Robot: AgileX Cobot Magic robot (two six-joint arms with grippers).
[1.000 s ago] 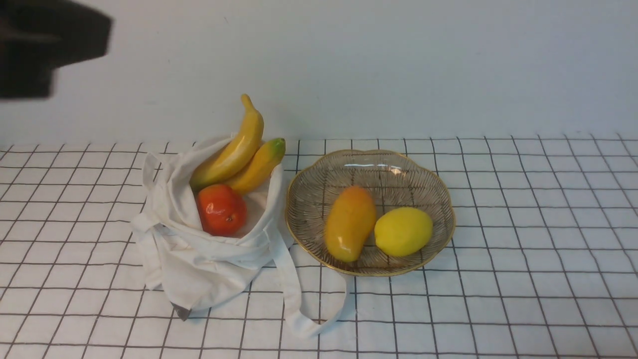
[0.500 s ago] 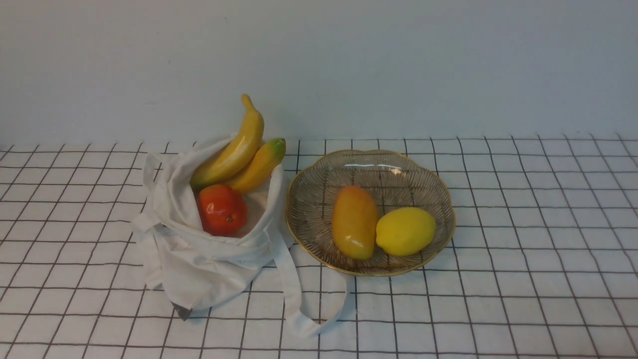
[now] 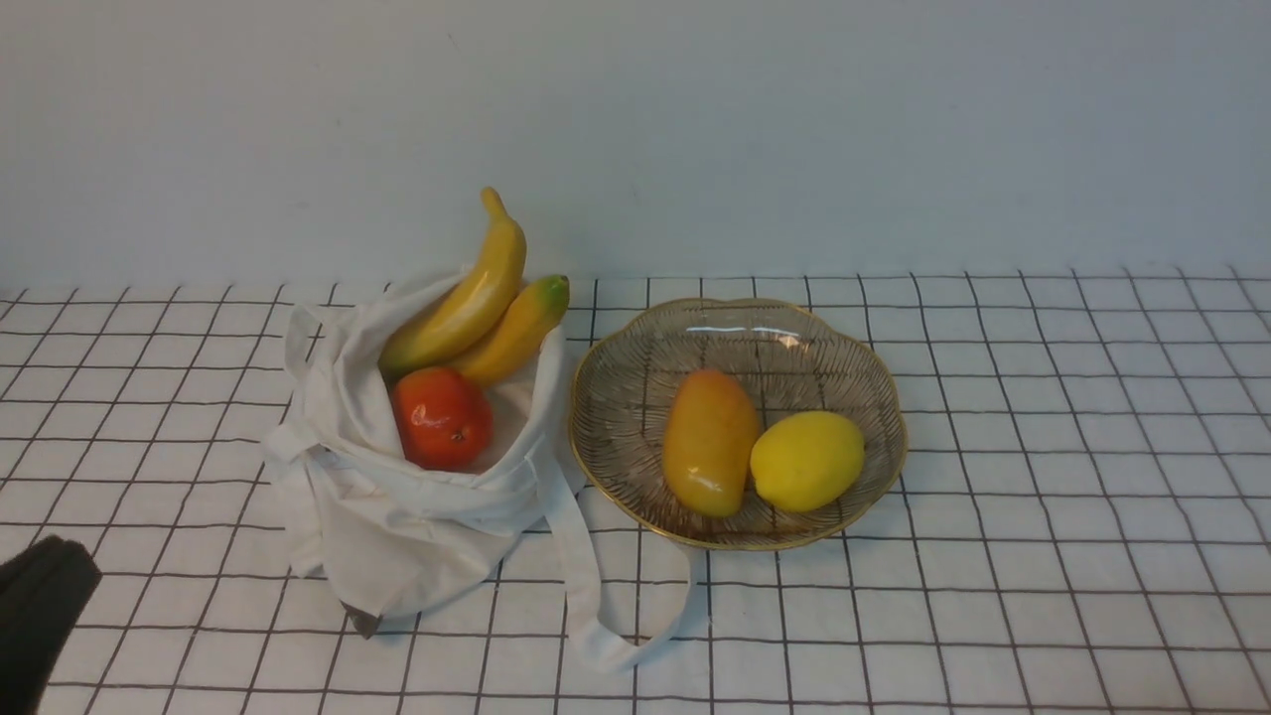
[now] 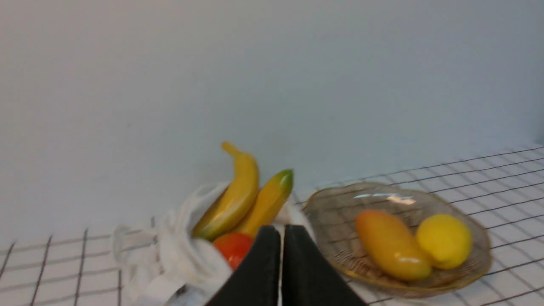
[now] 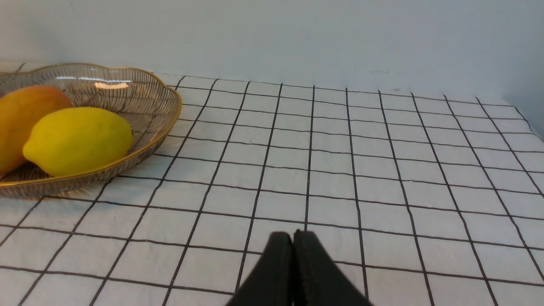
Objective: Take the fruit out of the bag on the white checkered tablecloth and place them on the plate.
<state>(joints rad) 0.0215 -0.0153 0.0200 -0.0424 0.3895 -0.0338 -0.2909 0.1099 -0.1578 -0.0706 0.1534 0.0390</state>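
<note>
The white bag (image 3: 407, 516) lies open on the white checkered tablecloth (image 3: 1043, 497), left of the plate (image 3: 635, 377). Two bananas (image 3: 472, 298) and a round red-orange fruit (image 3: 441, 418) sit in its mouth. On the plate rest a mango (image 3: 708, 442) and a lemon (image 3: 806, 461). My left gripper (image 4: 281, 231) is shut and empty, on the near side of the bag, with its dark tip at the front view's lower left corner (image 3: 35, 616). My right gripper (image 5: 293, 236) is shut and empty, low over the cloth to the right of the plate (image 5: 165, 123).
A plain pale wall (image 3: 794, 129) stands behind the table. One long bag strap (image 3: 596, 606) loops over the cloth in front of the plate.
The left arm, a dark blur at the upper left a second ago, left the front view and now shows at the lower left corner. The mango and lemon settled slightly rightward on the plate.
</note>
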